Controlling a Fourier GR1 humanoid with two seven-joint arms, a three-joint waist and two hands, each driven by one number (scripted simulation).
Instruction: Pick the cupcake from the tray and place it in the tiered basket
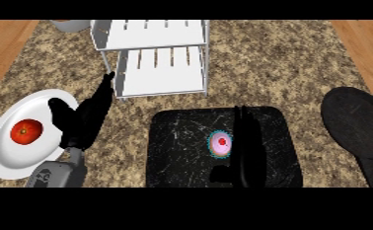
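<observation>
A small cupcake point(220, 144) with pink icing, a red dot on top and a teal wrapper sits on the black tray point(182, 140) at the lower middle. My right hand point(244, 150) stands edge-on just right of the cupcake, fingers straight and pointing away, open; whether it touches the cupcake I cannot tell. The white tiered basket point(157, 56) stands at the back, both slatted shelves bare. My left hand point(86, 116) rests open left of the tray, fingers pointing toward the basket's lower shelf.
A white plate point(44, 108) with a red tomato point(26, 132) lies at the left, partly under my left hand. A dark round pan point(351, 120) sits at the right edge. A pale bowl point(70, 24) shows at the back left.
</observation>
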